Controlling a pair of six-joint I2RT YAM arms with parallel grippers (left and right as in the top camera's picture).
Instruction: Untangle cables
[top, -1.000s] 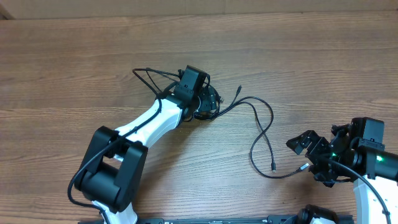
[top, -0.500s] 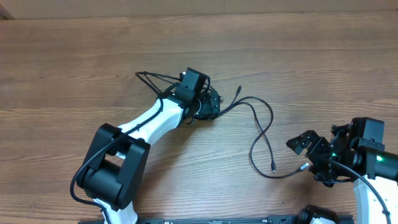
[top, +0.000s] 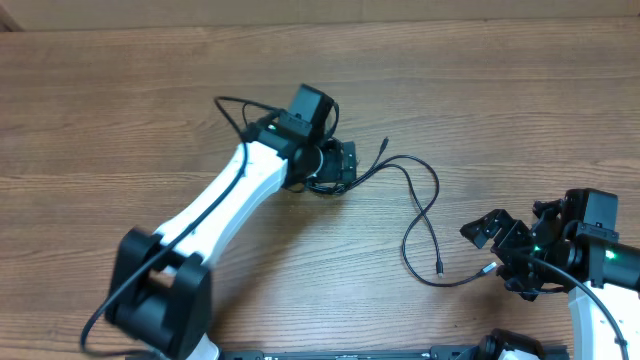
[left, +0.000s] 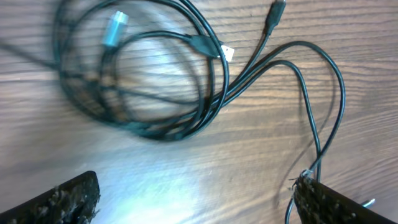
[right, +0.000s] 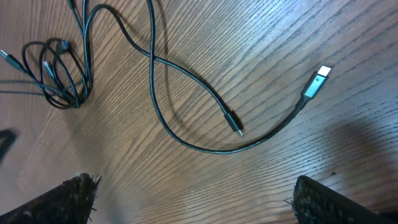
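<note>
A coil of thin black cables (left: 163, 127) lies on the wooden table, with a silver plug (left: 227, 53) and a small black plug (left: 275, 10) at its edge. My left gripper (left: 196, 205) hovers just in front of the coil, open and holding nothing. In the overhead view the left gripper (top: 330, 170) hides most of the coil. Loose strands (top: 436, 185) curve right and down to a silver-tipped plug (right: 318, 79) and a small black plug (right: 234, 123). My right gripper (right: 196, 200) stands open, short of those ends, touching nothing.
The wooden table (top: 120, 90) spreads bare to the left and back. A thicker black cable (top: 240, 108) of the left arm loops out behind its wrist. The right arm (top: 600, 255) sits at the lower right corner.
The left gripper has opened and let go of the coil. That arm has lifted and swung slightly, while the coil stays on the table. The right arm has not moved.
</note>
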